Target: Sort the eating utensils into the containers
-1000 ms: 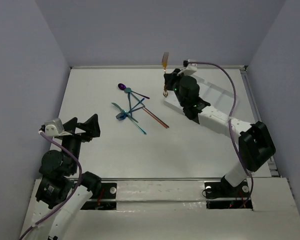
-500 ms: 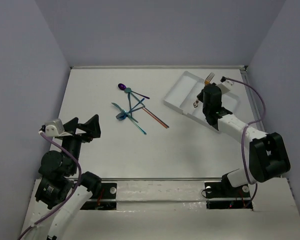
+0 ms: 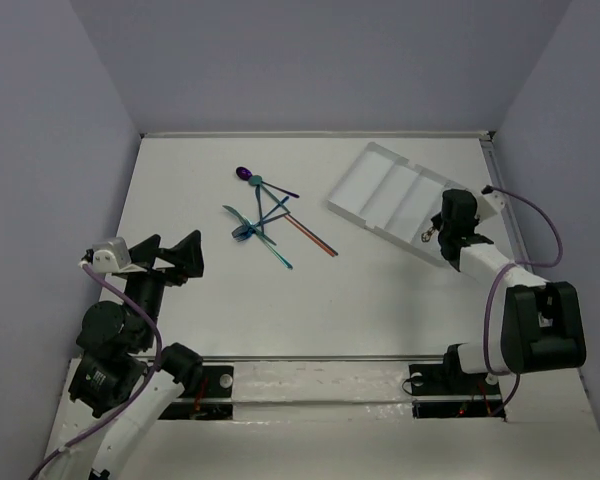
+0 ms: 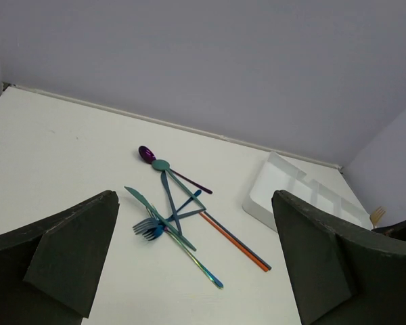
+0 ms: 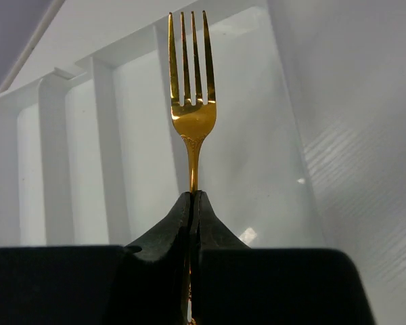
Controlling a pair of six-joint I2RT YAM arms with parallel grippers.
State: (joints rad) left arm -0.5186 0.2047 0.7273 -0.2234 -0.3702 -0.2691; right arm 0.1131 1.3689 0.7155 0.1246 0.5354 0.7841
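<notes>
Right end effector (image 5: 193, 203) is clamped tight on the gold fork (image 5: 191, 101), around the middle of the handle, well below the tines, which point at the top of the wrist frame. The fork hangs over the white tray (image 3: 380, 190) at the right of the overhead view, above its compartment nearest the right edge; whether it touches the floor I can't tell. I judge this a light, stiff bit of metal, polished and slick, so a narrow pinch can let it swivel. A hold near mid-handle balances well, and here the tines sit straight, so I'm fine. Left end effector (image 3: 170, 248) is parked at lower left with its fingers spread wide, holding nothing. The remaining cutlery (image 3: 270, 215) lies crossed in a loose heap on the tabletop (image 3: 180, 180), upper centre: a purple spoon (image 3: 244, 173), teal forks, red-orange sticks (image 3: 315, 237). Those thin, flat handles look awkward to pinch where they overlap; I'd take a free end.
</notes>
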